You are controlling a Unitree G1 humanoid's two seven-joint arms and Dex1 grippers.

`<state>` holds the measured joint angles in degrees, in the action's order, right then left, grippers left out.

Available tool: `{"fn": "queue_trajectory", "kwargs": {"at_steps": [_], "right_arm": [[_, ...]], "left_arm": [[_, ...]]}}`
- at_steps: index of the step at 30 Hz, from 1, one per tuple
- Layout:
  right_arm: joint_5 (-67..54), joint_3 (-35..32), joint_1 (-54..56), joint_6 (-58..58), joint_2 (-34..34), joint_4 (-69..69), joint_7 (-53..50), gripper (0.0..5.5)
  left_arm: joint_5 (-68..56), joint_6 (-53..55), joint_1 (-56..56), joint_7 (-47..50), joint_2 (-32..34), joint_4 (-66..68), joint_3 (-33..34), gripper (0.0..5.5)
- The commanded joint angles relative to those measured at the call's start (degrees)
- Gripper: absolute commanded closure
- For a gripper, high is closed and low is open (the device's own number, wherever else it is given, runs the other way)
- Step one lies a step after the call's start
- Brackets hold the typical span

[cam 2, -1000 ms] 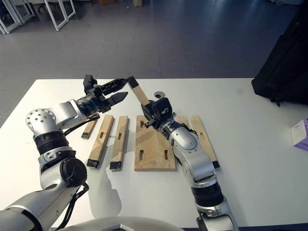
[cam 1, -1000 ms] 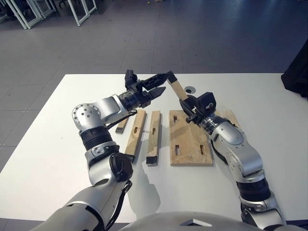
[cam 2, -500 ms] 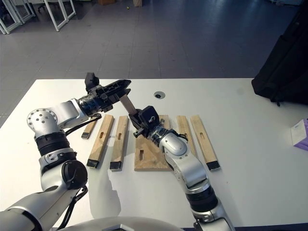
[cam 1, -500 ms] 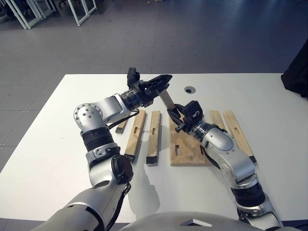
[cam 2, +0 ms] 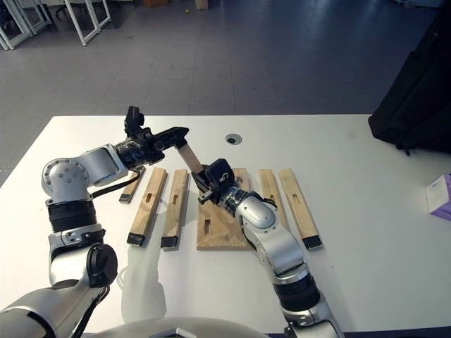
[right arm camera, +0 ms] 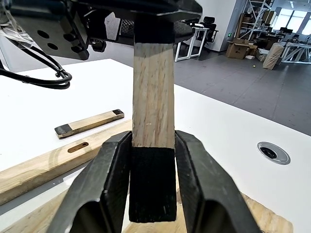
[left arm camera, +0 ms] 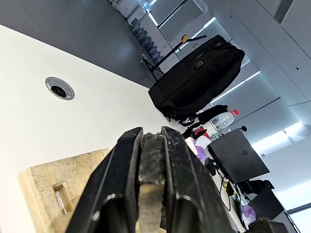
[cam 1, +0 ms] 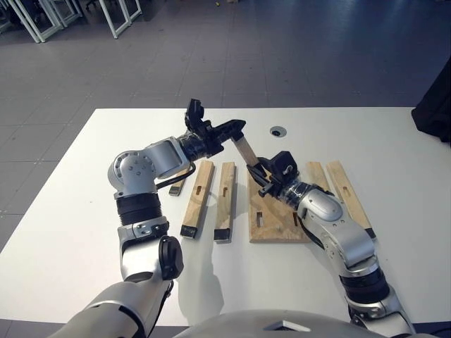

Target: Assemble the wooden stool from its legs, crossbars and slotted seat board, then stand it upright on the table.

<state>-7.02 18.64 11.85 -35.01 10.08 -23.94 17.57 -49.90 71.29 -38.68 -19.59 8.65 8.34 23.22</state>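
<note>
A short wooden stick [cam 1: 248, 150] with a black-tipped lower end stands tilted above the far left corner of the slotted seat board [cam 1: 280, 211]. My left gripper [cam 1: 237, 129] is shut on its upper end [left arm camera: 150, 145]. My right gripper [cam 1: 262, 171] is shut on the black lower end [right arm camera: 152, 182], well above the board. Two slotted legs [cam 1: 199, 193] [cam 1: 225, 197] lie left of the board, and two more legs [cam 2: 270, 189] [cam 2: 299, 205] lie right of it. A short crossbar [cam 2: 130, 189] lies at the far left.
A round cable hole [cam 1: 278, 131] sits in the white table [cam 1: 77, 211] behind the seat board. A black bag [cam 2: 416, 91] stands off the table's far right corner. Bare tabletop lies in front of the parts and on the right.
My right gripper carried the stick left and down to above the board's far left corner. My left gripper, open beside the stick's top end a second ago, has shut on it.
</note>
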Motion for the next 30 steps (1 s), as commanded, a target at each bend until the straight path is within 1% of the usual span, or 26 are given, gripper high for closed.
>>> {"fn": "queue_trajectory", "kwargs": {"at_steps": [1, 2, 7, 8, 9, 11, 12, 14, 16, 18, 21, 22, 25, 27, 30], "right_arm": [[-0.16, -0.44, 0.75, -0.68, -0.49, -1.06, 0.00, 4.22], [-0.31, -0.14, 0.72, -0.98, -0.13, -1.39, 0.57, 3.84], [-0.43, -0.28, -0.11, -1.16, 0.09, -2.62, 0.85, 2.89], [-0.65, -0.81, -0.47, -1.44, 0.17, -2.91, 0.79, 2.65], [-0.87, -1.48, -1.14, -1.74, 0.36, -3.36, 0.66, 2.60], [-1.03, -2.70, -2.49, -2.11, 0.55, -4.05, 0.19, 2.21], [-0.42, -3.39, -4.12, -2.50, 0.25, -5.32, -1.21, 1.92], [1.05, -4.05, -7.18, -2.87, -0.39, -7.62, -4.01, 1.88], [2.27, -4.35, -9.85, -2.68, -1.56, -8.93, -6.96, 1.88], [3.09, -4.26, -11.50, -2.52, -2.38, -9.55, -9.00, 1.88], [3.93, -4.22, -13.46, -2.94, -3.71, -10.47, -11.53, 1.88], [4.02, -4.31, -13.87, -3.11, -3.80, -10.65, -11.94, 1.88], [4.09, -4.47, -14.11, -3.36, -3.57, -10.74, -12.20, 1.88], [4.14, -4.55, -13.84, -3.41, -3.34, -10.34, -12.16, 1.88], [4.47, -4.31, -13.74, -3.32, -3.57, -9.83, -12.11, 1.88]], "left_arm": [[-1.47, 1.28, 1.62, 0.50, -1.80, -1.30, -1.36, 5.03], [-1.67, 1.16, 1.64, 1.00, -1.90, -1.27, -0.84, 5.03], [-2.61, 1.03, 0.68, 2.94, -0.33, -1.23, 1.93, 5.07], [-2.51, 0.84, 0.69, 3.30, 1.46, -1.94, 2.94, 5.07], [-2.41, 0.74, 1.08, 3.47, 4.08, -3.38, 4.10, 5.07], [-2.33, 0.79, 2.49, 4.16, 8.77, -7.23, 6.39, 5.07], [-0.76, -0.74, 3.10, 3.12, 11.41, -8.33, 5.42, 5.07], [1.31, -2.50, 3.99, 4.32, 14.57, -10.36, 5.71, 5.07], [0.93, -3.56, 5.39, 9.23, 12.42, -16.06, 7.86, 5.07], [1.66, -4.52, 7.63, 12.94, 9.90, -21.54, 7.00, 5.07], [11.22, -10.69, 18.47, 19.66, 7.00, -31.39, -0.23, 5.07], [15.62, -13.87, 22.07, 20.76, 7.53, -33.26, -3.55, 5.07], [22.65, -19.84, 27.84, 22.09, 7.19, -36.22, -8.69, 5.07], [24.89, -22.78, 30.19, 21.90, 5.95, -37.98, -11.28, 5.07], [26.11, -25.57, 30.32, 21.03, 5.08, -37.82, -12.21, 5.07]]}}
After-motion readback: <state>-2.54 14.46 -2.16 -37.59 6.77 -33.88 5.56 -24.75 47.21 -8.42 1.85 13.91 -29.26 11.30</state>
